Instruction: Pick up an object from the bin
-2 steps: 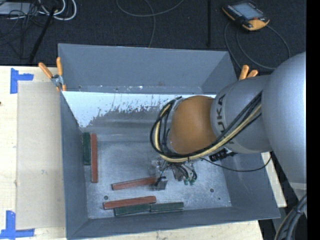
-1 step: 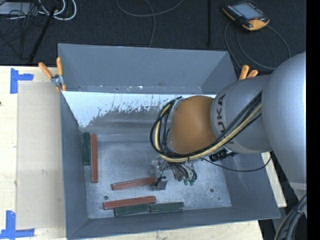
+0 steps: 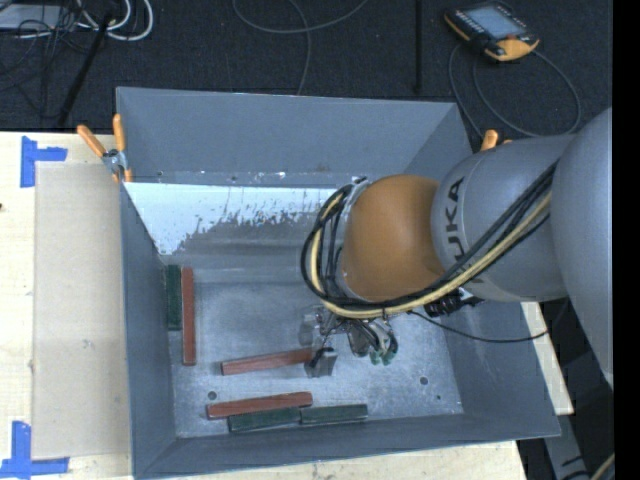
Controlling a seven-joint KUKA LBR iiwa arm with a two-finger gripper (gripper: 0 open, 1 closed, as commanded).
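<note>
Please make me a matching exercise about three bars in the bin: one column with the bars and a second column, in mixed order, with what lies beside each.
Bars:
1. dark green bar at the left wall
2. middle red-brown bar
3. lower red-brown bar

Neighbours:
a. no bar alongside it
b. a second dark green bar just below it in the picture
c. a third red-brown bar along its right side

Pairs: 1-c, 2-a, 3-b.

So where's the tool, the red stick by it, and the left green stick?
tool (image 3: 322,357): camera view, its tip
red stick (image 3: 262,365): camera view, its middle
left green stick (image 3: 173,298): camera view, its middle
</note>
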